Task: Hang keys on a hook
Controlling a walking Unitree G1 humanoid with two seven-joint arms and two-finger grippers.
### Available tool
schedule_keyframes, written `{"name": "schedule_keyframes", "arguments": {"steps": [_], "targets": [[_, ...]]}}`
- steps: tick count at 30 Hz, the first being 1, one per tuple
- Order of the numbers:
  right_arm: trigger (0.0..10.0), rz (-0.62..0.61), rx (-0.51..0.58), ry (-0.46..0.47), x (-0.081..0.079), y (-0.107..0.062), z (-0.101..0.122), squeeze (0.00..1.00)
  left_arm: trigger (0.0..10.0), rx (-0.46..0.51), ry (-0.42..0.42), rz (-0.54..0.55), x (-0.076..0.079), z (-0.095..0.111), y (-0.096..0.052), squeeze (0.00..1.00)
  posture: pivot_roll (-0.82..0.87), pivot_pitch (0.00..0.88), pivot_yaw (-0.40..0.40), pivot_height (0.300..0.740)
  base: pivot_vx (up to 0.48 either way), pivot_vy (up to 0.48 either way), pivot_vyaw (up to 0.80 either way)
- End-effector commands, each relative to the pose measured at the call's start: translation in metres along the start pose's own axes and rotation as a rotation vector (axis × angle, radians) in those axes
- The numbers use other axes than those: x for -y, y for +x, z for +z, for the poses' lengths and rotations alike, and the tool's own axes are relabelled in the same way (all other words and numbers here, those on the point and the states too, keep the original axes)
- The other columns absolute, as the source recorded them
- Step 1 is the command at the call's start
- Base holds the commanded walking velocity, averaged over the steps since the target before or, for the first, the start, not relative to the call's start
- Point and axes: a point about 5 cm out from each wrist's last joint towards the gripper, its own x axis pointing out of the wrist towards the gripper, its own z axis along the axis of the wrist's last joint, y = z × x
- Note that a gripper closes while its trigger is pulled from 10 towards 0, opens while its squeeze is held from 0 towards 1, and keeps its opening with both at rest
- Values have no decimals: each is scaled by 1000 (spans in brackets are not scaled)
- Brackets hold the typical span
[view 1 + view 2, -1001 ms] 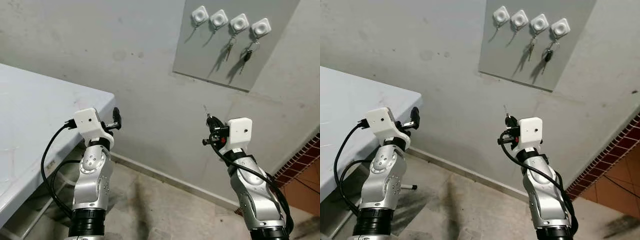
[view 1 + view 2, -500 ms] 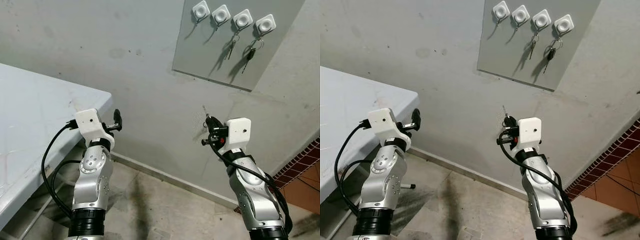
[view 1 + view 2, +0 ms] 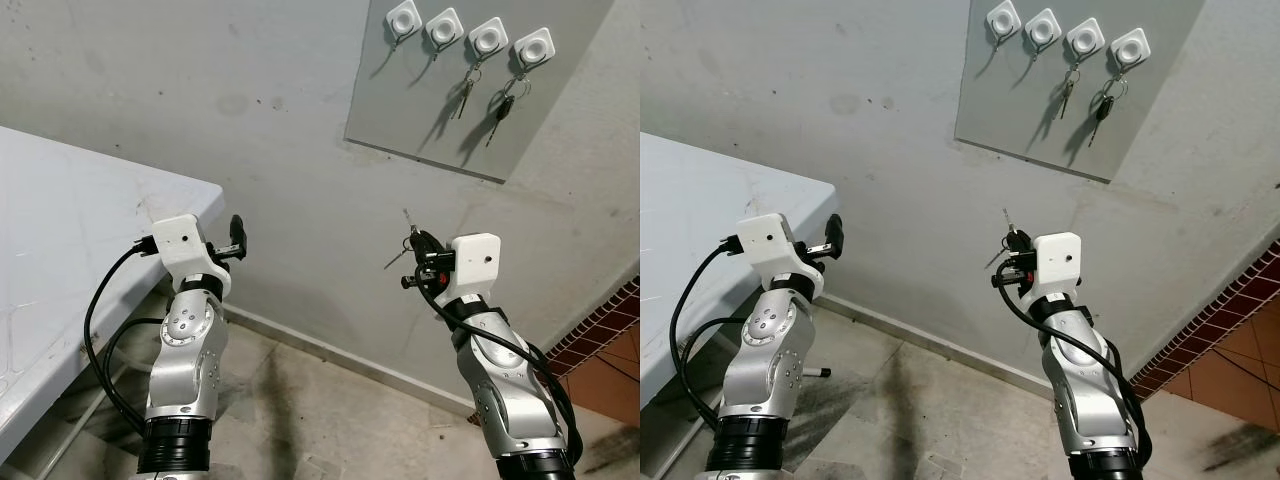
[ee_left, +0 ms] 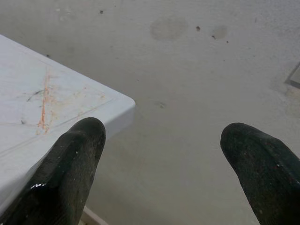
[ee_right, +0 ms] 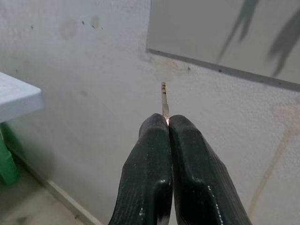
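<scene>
Black fingers of the right gripper (image 5: 168, 123) pinched a thin metal key (image 5: 163, 99) well below the grey hook board (image 3: 420, 110), so raising it squarely toward the free white hook (image 3: 402, 17) seemed wise, left gripper (image 4: 164, 154) spread idle.

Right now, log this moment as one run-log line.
right gripper: shut on key, below board | left gripper: open, idle by table | hooks: two free, two with keys

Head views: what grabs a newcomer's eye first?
The grey board high on the wall with four white hooks; the two rightmost hooks carry hanging keys. Below it, the right gripper pinches a key upright, well short of the board. The left gripper is open beside the white table.
</scene>
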Motion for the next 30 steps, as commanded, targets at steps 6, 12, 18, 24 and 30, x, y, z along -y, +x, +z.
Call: {"name": "schedule_keyframes", "arguments": {"steps": [6,12,18,24,30], "targets": [[10000,13,44,-4,0,1,6,0,10000,16,33,-47,11,4,0,0,-24,0,-62,740,0,0,0],[10000,15,48,-2,0,0,6,0,10000,15,32,-60,12,3,-1,0,-22,0,-60,740,0,0,0],[10000,11,51,3,0,0,6,0,10000,36,39,-80,14,6,-2,0,-23,0,-58,740,0,0,0],[10000,4,43,5,1,0,5,0,10000,70,26,-134,16,9,-6,0,-24,0,-58,740,0,0,0],[10000,4,46,2,2,0,5,0,10000,67,33,-140,15,8,-6,0,-23,0,-59,740,0,-137,0]]}}
